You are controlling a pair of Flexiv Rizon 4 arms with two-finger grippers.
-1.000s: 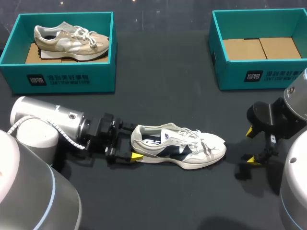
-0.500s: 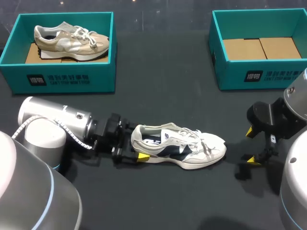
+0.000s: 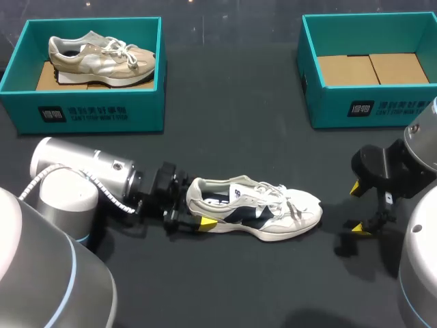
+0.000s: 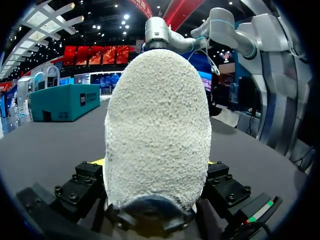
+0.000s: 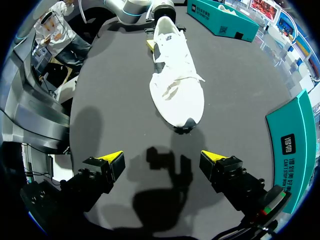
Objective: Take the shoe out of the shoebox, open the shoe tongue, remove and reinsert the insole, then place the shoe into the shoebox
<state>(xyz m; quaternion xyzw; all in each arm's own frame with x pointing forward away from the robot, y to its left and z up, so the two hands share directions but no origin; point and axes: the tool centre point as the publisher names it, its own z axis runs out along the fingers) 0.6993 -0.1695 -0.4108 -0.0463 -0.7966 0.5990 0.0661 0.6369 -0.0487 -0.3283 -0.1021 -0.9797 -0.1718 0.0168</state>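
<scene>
The left arm has slid along the table [image 3: 225, 287] towards the shoe [image 3: 256, 208], so the left gripper [image 3: 197, 212] now sits right at the heel. I cannot tell whether its jaws have clamped or merely flank it. I would say this is a grasp to steady the shoe before the tongue is opened.

The shoe stands on its sole on the dark matte table, outside both boxes. The right gripper [image 3: 357, 208] hangs just past the toe with its jaws wide apart and nothing between them.

Close up, the heel is a rounded, pebbly white dome. The upper is white with navy panels and loose white laces. The shoebox [image 3: 311, 102] at the far right is teal card with a bare brown cardboard floor.
</scene>
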